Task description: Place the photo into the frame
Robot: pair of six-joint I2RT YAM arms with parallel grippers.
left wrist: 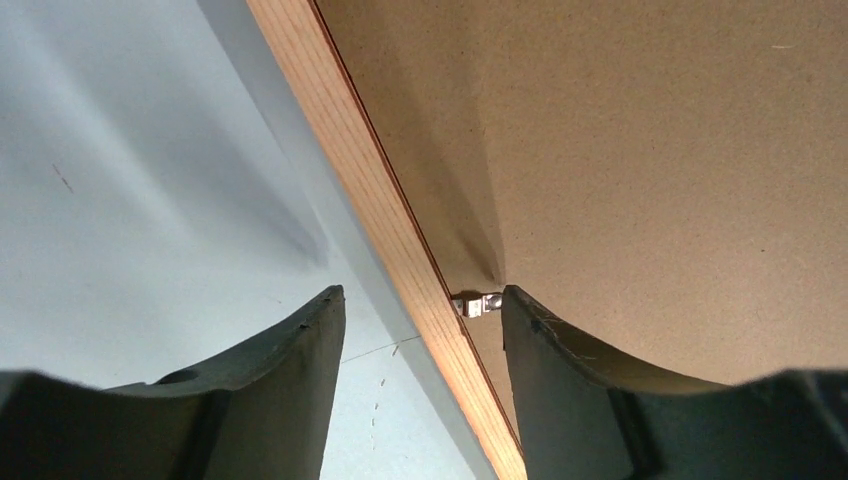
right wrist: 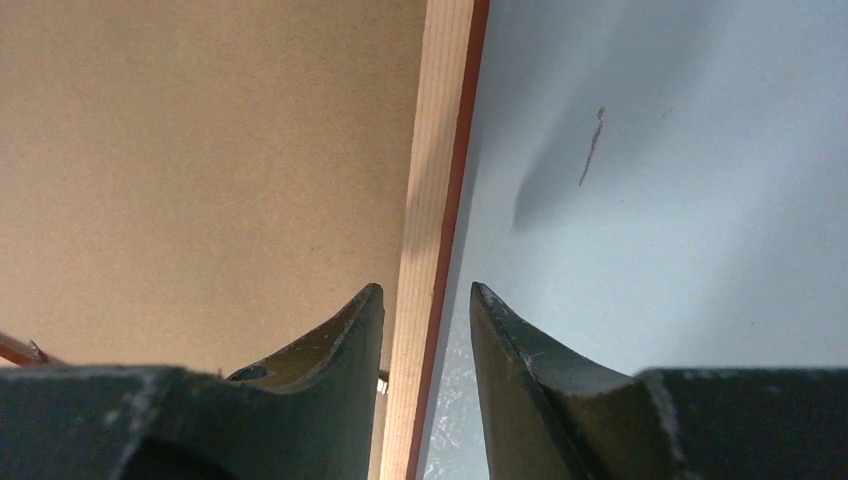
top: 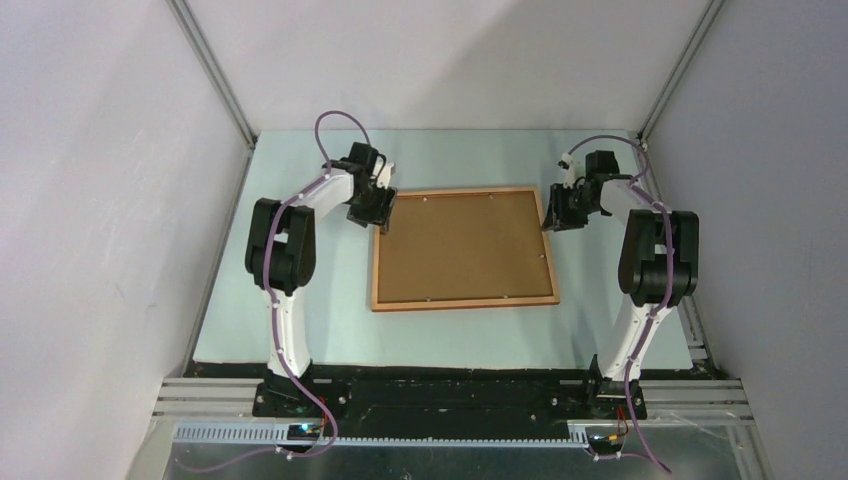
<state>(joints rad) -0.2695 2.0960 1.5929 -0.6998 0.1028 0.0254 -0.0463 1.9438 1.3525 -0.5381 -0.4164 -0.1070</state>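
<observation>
Here the frame lies flat and back side up near the middle of the pale counter; a plain brown backing board fills its opening inside the orange-brown wooden rails; a small metal clip sits at the board's edge against the left rail. The left tool hangs at the frame's far left corner, its jaws wide apart and astride the rail; in the left wrist view one finger is over the counter and the other over the board, just beside the clip, holding nothing. The right tool is at the far right corner, jaws parted more narrowly around the right rail, one finger over the board, the other over the counter; it clasps nothing.
</observation>
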